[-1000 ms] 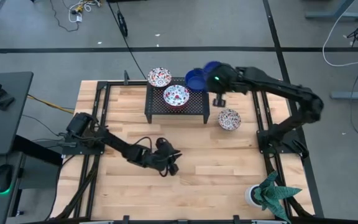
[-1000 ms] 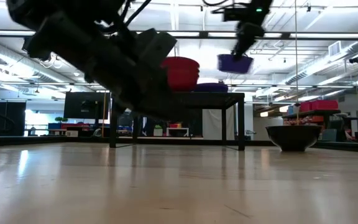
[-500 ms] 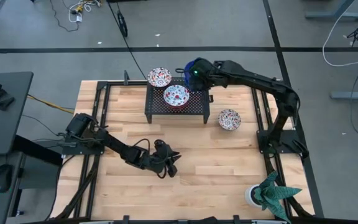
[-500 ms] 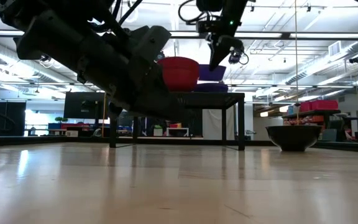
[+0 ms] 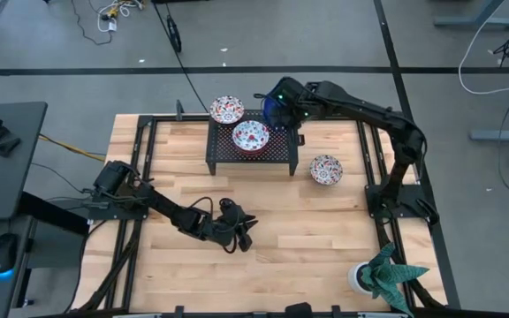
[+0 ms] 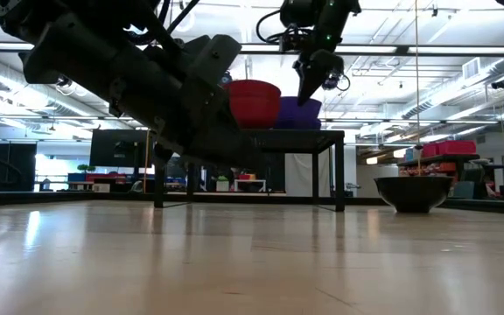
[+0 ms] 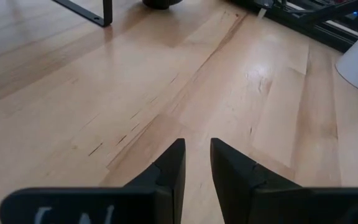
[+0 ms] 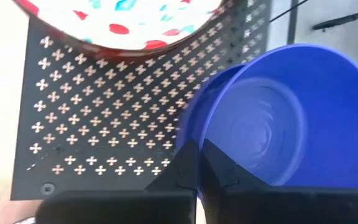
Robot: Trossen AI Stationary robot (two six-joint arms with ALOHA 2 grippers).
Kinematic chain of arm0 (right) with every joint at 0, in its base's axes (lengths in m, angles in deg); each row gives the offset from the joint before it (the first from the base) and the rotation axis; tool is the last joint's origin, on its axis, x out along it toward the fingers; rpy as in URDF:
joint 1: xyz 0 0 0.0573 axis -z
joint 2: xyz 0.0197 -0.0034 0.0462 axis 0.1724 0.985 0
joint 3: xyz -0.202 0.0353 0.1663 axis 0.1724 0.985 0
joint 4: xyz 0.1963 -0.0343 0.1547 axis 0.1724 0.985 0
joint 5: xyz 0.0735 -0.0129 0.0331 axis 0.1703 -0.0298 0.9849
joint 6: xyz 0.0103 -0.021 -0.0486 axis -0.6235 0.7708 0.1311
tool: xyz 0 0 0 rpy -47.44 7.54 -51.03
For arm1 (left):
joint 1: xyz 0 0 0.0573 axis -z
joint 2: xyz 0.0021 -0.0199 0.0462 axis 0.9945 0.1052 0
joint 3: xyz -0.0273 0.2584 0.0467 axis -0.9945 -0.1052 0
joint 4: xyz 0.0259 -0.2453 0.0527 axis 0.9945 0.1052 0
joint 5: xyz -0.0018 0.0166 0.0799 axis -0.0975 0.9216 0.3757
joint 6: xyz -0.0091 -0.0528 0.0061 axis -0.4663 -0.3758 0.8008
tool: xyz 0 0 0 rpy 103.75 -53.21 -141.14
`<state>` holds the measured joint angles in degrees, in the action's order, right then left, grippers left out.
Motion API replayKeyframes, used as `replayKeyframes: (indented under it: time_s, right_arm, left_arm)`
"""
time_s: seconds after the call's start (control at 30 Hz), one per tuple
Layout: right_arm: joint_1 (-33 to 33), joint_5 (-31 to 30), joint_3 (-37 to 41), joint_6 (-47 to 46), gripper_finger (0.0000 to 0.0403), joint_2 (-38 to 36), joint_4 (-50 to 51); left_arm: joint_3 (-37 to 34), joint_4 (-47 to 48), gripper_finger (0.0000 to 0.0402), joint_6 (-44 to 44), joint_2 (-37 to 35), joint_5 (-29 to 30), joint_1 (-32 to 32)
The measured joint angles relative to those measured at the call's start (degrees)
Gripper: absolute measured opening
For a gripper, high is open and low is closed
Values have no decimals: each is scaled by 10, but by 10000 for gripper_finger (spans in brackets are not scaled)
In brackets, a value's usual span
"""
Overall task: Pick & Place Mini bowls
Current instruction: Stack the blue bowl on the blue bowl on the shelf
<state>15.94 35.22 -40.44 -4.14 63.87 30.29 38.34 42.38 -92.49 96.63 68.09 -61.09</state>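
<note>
While pinched in the right gripper's [image 8: 197, 163] jaws, a blue bowl [image 8: 291, 118] hangs over the rack [image 8: 104, 130].

Both arms are built of dark, matte, jointed segments. A small green light is seen on the right arm's wrist housing [image 5: 281, 94]. Black cables are looped along the left arm [image 5: 203, 205]. Each pincer ends in two flat, tapered black fingers [image 7: 173, 168].

Grey floor [image 5: 78, 53], ceiling strip lights [image 6: 462, 83]

Open-plan lab: exposed ceiling ducts [image 6: 462, 83], floor cables [image 5: 117, 13]
</note>
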Motion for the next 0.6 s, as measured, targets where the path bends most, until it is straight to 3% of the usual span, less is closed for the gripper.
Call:
replayKeyframes:
  time_s: [0.6]
  right_arm:
    - [4, 0, 40, 4, 5, 0, -19]
  left_arm:
    - [0, 0, 78, 0, 0, 10, 0]
